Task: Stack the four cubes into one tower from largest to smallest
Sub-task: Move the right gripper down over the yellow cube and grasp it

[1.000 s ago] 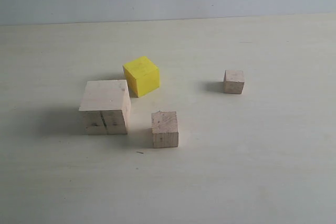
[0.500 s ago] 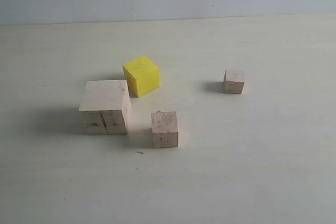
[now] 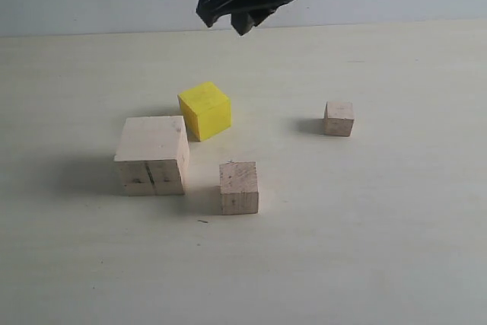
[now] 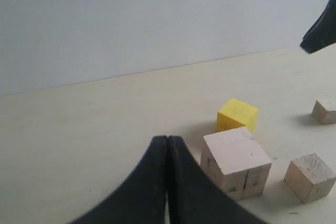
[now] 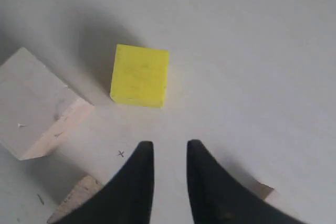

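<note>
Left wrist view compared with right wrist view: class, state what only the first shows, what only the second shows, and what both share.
Only the left wrist view: the left gripper, shut, plus the medium wood cube and small wood cube in full. Only the right wrist view: the right gripper's two jaws, apart and empty, and the yellow cube seen from above; just slivers of pale wood peek out beside the gripper. Both: part of the right gripper, the yellow cube, the large wood cube and the pale table.
</note>
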### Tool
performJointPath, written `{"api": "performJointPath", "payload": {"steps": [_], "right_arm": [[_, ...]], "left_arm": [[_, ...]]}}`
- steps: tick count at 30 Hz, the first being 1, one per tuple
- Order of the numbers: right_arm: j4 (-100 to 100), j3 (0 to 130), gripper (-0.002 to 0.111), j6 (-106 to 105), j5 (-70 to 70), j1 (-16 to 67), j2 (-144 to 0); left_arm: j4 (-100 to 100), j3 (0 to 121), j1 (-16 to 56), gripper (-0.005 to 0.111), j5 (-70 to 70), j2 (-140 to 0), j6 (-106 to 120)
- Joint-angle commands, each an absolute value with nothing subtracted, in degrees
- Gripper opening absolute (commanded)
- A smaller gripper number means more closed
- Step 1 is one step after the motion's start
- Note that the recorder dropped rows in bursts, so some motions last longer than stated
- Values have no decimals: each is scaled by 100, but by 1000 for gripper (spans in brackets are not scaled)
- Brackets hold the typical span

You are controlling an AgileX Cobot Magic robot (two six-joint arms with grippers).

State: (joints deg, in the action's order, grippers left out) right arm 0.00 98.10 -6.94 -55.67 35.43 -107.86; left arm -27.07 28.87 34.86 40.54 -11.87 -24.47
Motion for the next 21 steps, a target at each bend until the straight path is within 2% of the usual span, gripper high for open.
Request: {"api": "performJointPath", "payload": {"steps": [1,7,10,14,21], "right_arm": [[-47,10325,44,-505,-5725,3636,-11337],[-47,10674,78,-451,-5694,3636,-11748],[0,10820,89,-462,-5679,3636,-11936],[322,10987,93,-498,-5641,3665,-12199],[234,11360,93,-490,-5604,3867,-12785]], "left_arm": [[-2831,2584,3493,0,3695,-688,-2434],[-2831,2473,3493,0,3536,-535,-2446],[-2831,2473,3493,0,3526,-535,-2446],[-2831,2473,3493,0,3515,-535,-2446],[-2831,2473,3493,0,3489,-535,-2446]]}}
